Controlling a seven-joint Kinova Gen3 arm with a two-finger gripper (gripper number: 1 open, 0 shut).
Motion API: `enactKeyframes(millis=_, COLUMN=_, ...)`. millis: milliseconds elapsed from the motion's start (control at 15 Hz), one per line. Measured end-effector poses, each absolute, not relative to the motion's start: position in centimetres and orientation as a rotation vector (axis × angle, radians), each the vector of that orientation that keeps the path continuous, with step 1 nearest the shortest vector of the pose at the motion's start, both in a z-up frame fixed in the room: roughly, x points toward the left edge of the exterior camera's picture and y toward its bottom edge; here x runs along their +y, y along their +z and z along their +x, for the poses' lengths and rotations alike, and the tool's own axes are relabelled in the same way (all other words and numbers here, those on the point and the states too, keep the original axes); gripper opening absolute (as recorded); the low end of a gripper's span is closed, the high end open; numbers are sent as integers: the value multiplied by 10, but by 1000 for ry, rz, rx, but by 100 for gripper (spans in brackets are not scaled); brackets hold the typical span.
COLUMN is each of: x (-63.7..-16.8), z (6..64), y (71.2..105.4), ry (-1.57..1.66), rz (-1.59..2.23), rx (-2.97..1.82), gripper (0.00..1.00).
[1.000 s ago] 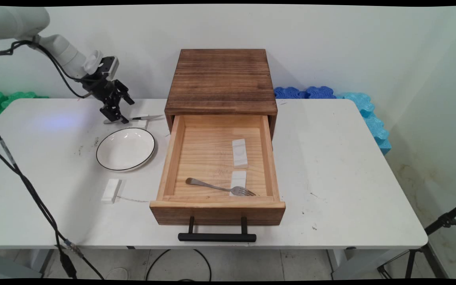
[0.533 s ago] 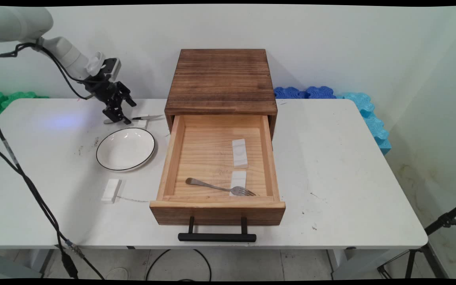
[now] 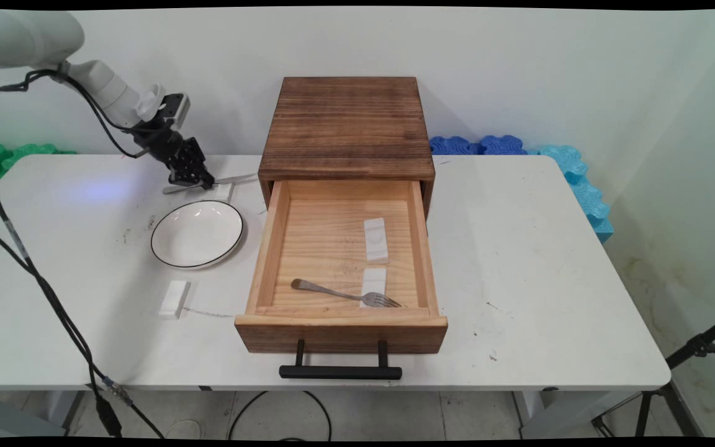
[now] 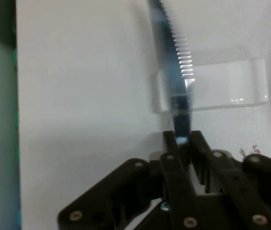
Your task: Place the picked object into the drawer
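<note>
White worktop [image 3: 519, 261], scuffed, against plain wall; green foam [image 3: 4, 155] behind at far L, blue foam [image 3: 519, 149] at R. L to R: white block [image 3: 174, 299] nr front, black-rimmed plate [image 3: 197, 233], gripper [image 3: 199, 182] at back L, fingers pinched on knife [image 4: 174, 67]. Knife: serrated metal blade, lies across white rest [image 4: 221, 86]. Centre: wooden box [image 3: 346, 124] w/ open drawer [image 3: 339, 323]; inside, fork [image 3: 345, 293] & 2 white rests [image 3: 375, 239].
</note>
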State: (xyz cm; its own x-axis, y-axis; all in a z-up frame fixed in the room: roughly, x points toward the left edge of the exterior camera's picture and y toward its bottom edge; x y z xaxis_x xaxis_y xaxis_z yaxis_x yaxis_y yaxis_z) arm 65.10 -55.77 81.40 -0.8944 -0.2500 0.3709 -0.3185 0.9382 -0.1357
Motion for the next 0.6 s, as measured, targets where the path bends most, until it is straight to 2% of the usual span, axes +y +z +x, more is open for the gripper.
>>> enactKeyframes(millis=600, x=-551, z=653, y=813, ry=261, rz=392, rx=-2749, gripper=0)
